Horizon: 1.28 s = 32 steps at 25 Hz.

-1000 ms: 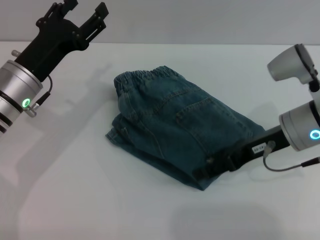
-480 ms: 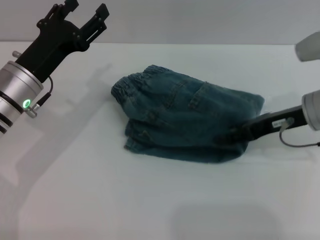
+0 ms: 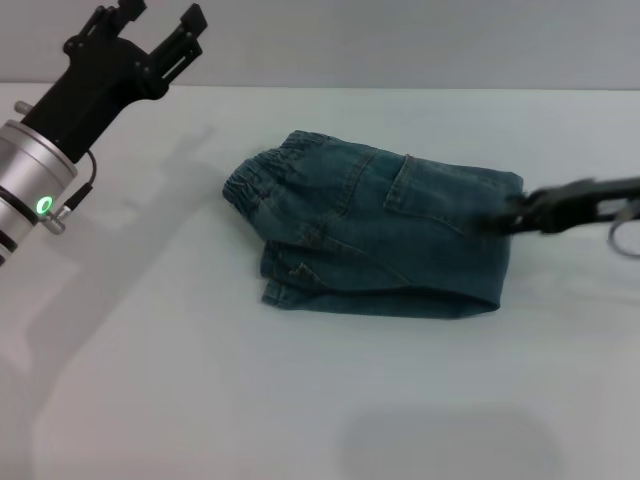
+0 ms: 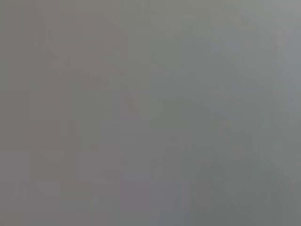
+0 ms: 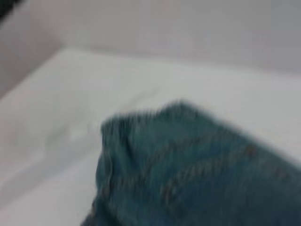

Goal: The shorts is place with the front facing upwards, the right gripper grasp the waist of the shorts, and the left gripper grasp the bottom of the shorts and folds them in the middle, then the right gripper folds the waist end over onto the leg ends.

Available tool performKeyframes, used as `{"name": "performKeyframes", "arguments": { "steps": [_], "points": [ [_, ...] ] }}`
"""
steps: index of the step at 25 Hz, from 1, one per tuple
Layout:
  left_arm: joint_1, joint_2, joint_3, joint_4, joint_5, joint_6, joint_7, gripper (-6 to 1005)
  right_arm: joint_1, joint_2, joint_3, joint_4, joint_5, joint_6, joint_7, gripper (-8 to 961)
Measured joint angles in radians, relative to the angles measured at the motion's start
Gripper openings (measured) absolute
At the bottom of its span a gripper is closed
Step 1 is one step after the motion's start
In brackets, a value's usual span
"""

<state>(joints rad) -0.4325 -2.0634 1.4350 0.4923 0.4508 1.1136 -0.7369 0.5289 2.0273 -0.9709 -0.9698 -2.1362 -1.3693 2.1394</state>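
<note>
The shorts (image 3: 385, 232) are lying folded on the white table (image 3: 200, 400), a little toward two o'clock from the middle of the head view. The waist end (image 3: 262, 172), with its gathered band, is pointing toward nine o'clock, and a patch pocket (image 3: 425, 190) is facing up on the top layer. Lower layers of denim are sticking out at the seven o'clock corner of the bundle.

The right gripper (image 3: 512, 216) is drawing away toward three o'clock, low over the table, with its black tip above the folded edge of the shorts at the bundle's three o'clock side. It is blurred there, so I cannot tell how far its fingers are parted, but they are not pinching the cloth. Its wrist camera is looking along the denim (image 5: 188, 169) toward the ruffled waistband, with table and wall beyond.

The left gripper (image 3: 160, 20) is hanging high at ten o'clock, well apart from the shorts, its two fingers spread wide and holding nothing. The green ring on its silver cylinder is glowing. Its wrist camera is showing only plain grey.
</note>
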Motion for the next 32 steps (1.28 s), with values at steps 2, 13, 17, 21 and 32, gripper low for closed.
{"name": "performKeyframes", "arguments": {
  "steps": [2,13,17,21,32],
  "points": [
    [0.006,0.0,-0.014,0.0,0.0,0.001,0.0,827,-0.056,0.022,0.048,-0.091,0.035,-0.002,-0.036,786],
    [0.068,0.002,-0.098,-0.002,-0.001,0.063,0.001,827,-0.252,0.043,0.286,0.066,0.686,0.037,-0.718,786],
    [0.093,0.002,-0.16,-0.023,-0.002,0.121,0.001,827,-0.267,0.045,0.379,0.25,0.946,0.036,-1.082,786],
    [0.101,-0.001,-0.233,-0.094,-0.002,0.186,0.013,827,-0.261,0.047,0.422,0.454,1.254,0.017,-1.427,786],
    [0.088,-0.007,-0.341,-0.22,-0.032,0.299,0.123,827,-0.169,0.048,0.435,0.745,1.65,-0.066,-1.9,786]
  ]
}}
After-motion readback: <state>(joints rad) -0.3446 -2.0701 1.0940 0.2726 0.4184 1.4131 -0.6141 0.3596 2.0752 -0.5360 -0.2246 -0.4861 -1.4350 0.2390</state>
